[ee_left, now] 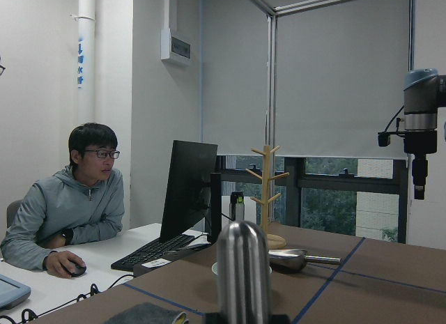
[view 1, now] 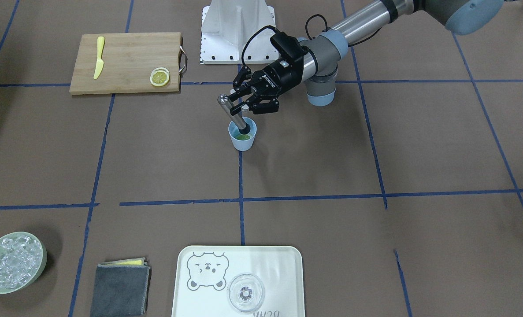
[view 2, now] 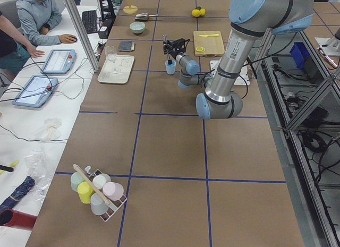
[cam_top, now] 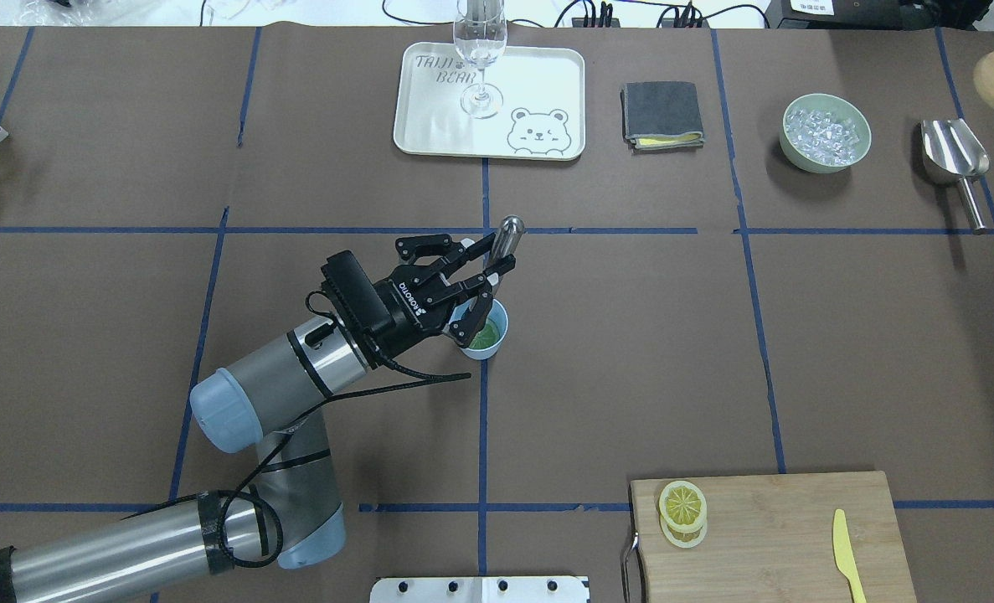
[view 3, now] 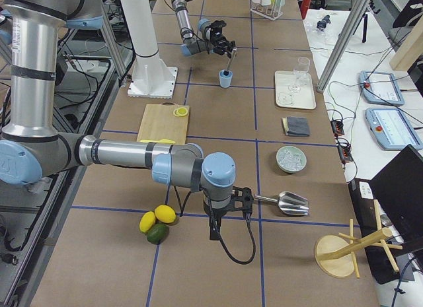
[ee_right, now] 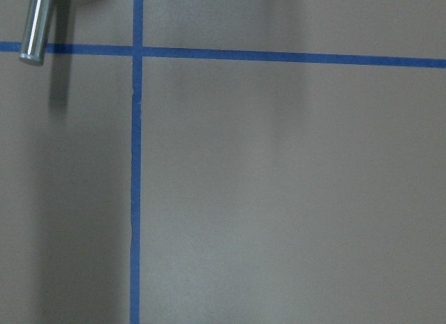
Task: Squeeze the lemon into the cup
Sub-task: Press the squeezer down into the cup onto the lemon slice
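The light blue cup [view 1: 242, 141] stands mid-table and also shows in the overhead view [cam_top: 497, 338], with green matter inside. My left gripper [view 1: 242, 102] is shut on a steel muddler [view 1: 228, 109] that leans with its lower end inside the cup. Two lemon slices [cam_top: 682, 505] lie stacked on the wooden cutting board [cam_top: 781, 536], far from the cup. My right gripper [view 3: 225, 221] hangs over bare table near a steel scoop [view 3: 289, 203]. I cannot tell whether it is open.
A pale yellow plastic knife [view 1: 98, 64] lies on the board. A bear tray [view 1: 283, 273] holds a clear glass [view 1: 246, 293]. A green bowl of ice [view 1: 42, 253] and a folded grey cloth [view 1: 120, 288] sit nearby. Whole lemons and a lime [view 3: 156, 222] lie by the right arm.
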